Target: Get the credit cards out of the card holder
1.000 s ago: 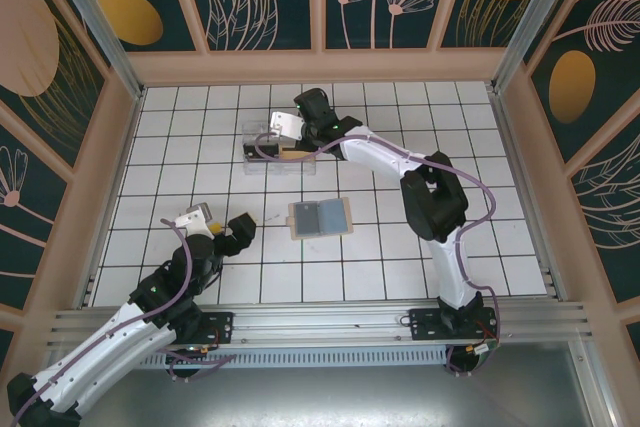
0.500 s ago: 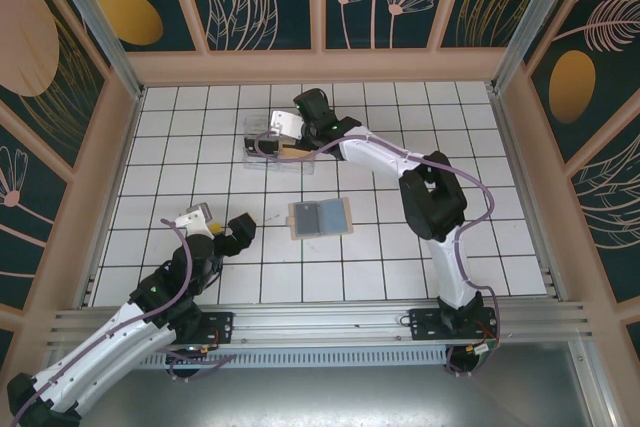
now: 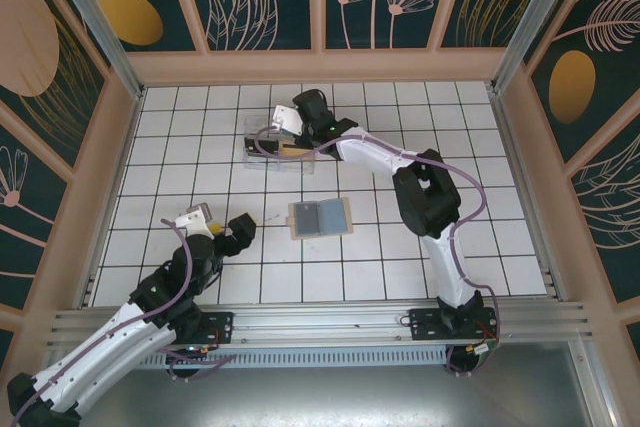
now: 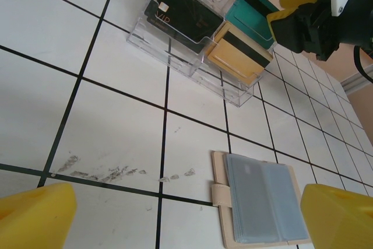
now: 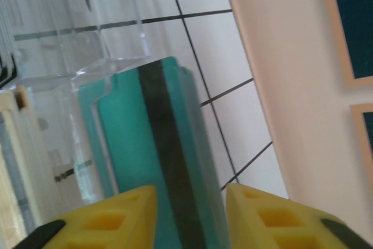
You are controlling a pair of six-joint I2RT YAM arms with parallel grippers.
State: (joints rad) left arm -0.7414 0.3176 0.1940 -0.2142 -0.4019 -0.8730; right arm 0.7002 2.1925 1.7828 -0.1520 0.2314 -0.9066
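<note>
Clr glossy plastic tray (image 4: 175, 65), matt card holder (image 4: 218, 167)

Seen from above, the right arm's black two-finger gripper (image 3: 298, 130) has slid a little to the left and toward the far wall. It stands above the clear plastic compartment tray (image 3: 258, 162). The arm's bulky black elbow joint (image 3: 425, 192) has swung left with it, drawing the white forearm link in the same direction. The wrist view has the gripper's yellow fingertips (image 5: 111, 214) parted above the thin teal plastic card (image 5: 125, 161) standing in the tray.
</note>
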